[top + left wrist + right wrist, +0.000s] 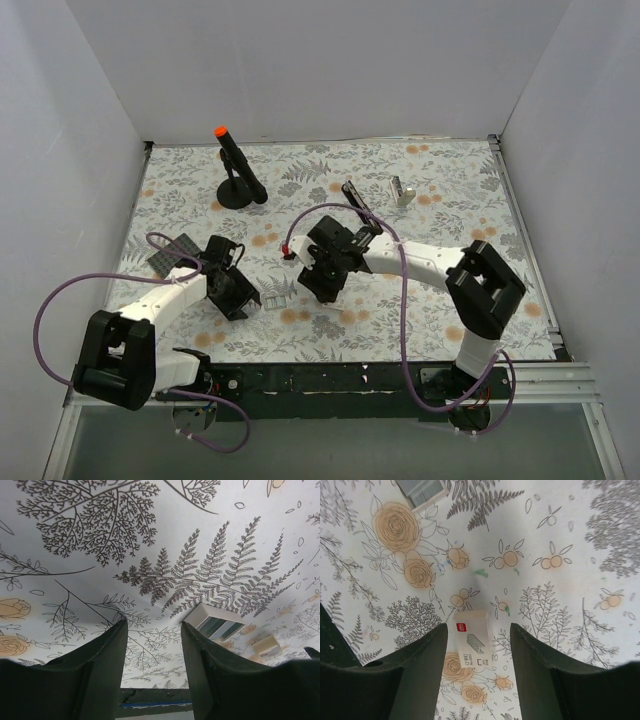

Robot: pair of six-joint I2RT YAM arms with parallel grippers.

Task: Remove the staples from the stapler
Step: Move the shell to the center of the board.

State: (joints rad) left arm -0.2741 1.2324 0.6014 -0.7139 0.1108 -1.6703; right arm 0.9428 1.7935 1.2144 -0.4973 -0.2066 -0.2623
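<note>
Black matte left fingers [107, 670] and right fingers [420, 670], both pairs spread over a fern-printed tabletop [450, 190]
Top view: the slim bar-shaped stapler [358, 205] lies just beyond the right fingers, well apart from the left fingers. Left wrist: nothing between the wedge-shaped tips; an open white tray of grey staples [215, 625] sits nearby. Right wrist: a small white cardboard staple box [472, 637] lies between the tips, unpinched

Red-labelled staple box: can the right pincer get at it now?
Probably yes: the right pincer is open and the staple box lies uncovered on the table, in line with its gap.
</note>
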